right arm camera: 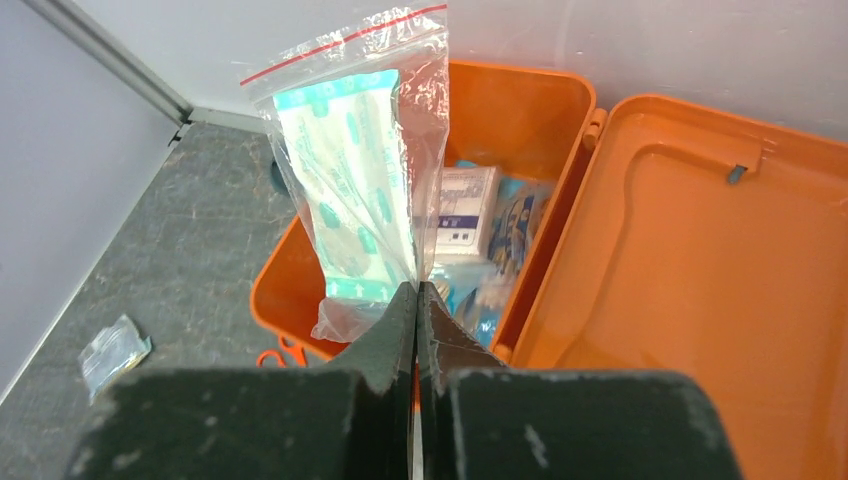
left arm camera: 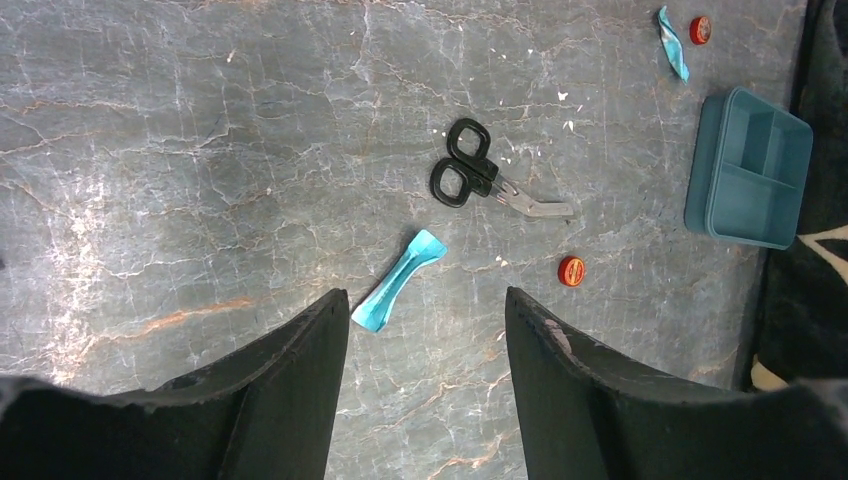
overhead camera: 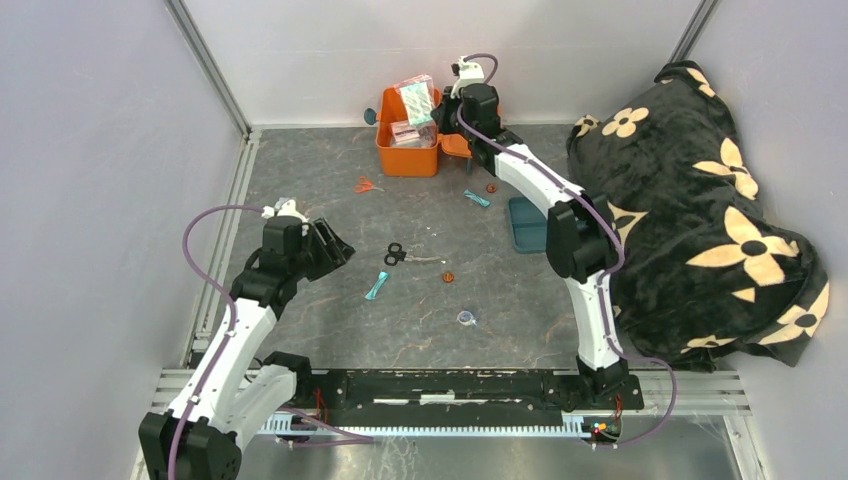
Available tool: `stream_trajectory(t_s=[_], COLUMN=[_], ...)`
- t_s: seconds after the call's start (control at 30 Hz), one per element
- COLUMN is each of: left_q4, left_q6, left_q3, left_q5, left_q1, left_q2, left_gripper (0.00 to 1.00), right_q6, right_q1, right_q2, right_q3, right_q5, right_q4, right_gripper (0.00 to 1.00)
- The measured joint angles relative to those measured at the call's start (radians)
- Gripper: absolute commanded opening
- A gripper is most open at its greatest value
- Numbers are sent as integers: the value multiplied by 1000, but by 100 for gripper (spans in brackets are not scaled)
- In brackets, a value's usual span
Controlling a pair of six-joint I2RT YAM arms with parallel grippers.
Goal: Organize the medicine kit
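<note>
Right tool pinches a clear bag (plasters inside) just above the open medicine kit.

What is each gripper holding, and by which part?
The right gripper pinches a clear bag by the end opposite its red zip line, above the open kit. The left gripper is open, holding nothing.
</note>
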Motion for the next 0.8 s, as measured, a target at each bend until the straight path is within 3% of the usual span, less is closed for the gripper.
stream_trajectory(t_s=[0.07, 0.13, 0.3, 0.37, 0.5, 0.63, 0.8], left_q4=[-5, -12, -23, -25, -27, -27, -23], left_q6=[0, 0, 0, 0, 0, 0, 0], left_q3=[0, 0, 0, 0, 0, 0, 0], left_q5=[0, 0, 0, 0, 0, 0, 0], left_q1=[0, 0, 0, 0, 0, 0, 0], left_q2=[-5, -16, -31, -31, -31, -29, -22], left_gripper=[66, 66, 66, 66, 66, 66, 66], right_q6=[-2, -2, 0, -12, -39, -66, -42], right_q1=[-2, -2, -2, -2, -3, -2, -2], right_q2=[45, 82, 158, 182, 158, -11, -418], right_q3=[41, 66, 129, 167, 160, -24, -402], right_q5=[1, 4, -11, -32, -54, -50, -20], right_q4=[14, 40, 70, 69, 74, 63, 24], right_gripper=[2, 11, 43, 49, 53, 53, 53])
